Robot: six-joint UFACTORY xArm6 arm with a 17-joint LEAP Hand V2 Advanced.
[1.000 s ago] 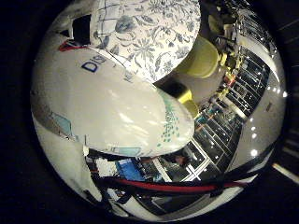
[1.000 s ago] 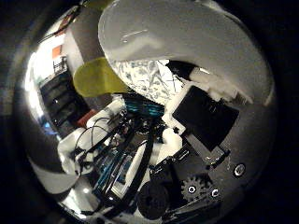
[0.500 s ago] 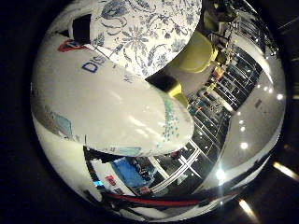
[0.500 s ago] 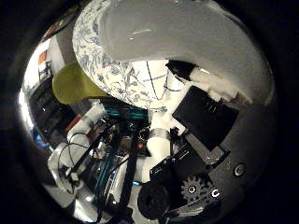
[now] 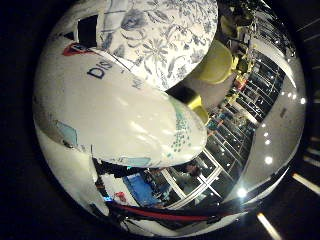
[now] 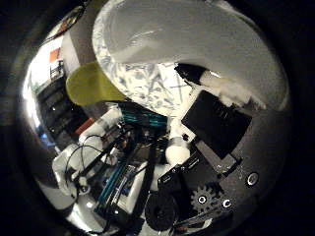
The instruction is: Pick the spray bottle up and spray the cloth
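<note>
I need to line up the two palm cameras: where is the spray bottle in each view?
Little finger side view: the white spray bottle fills much of the picture, close to the palm, in front of the floral cloth.
Thumb side view: its white body arches beside the hand.
Shared landmark: the floral cloth, with a yellow chair beside it.

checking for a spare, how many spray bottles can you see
1: the white spray bottle, close against the palm, beside the floral cloth. The bottle hides much of both palm views, so another could be out of sight.
</note>
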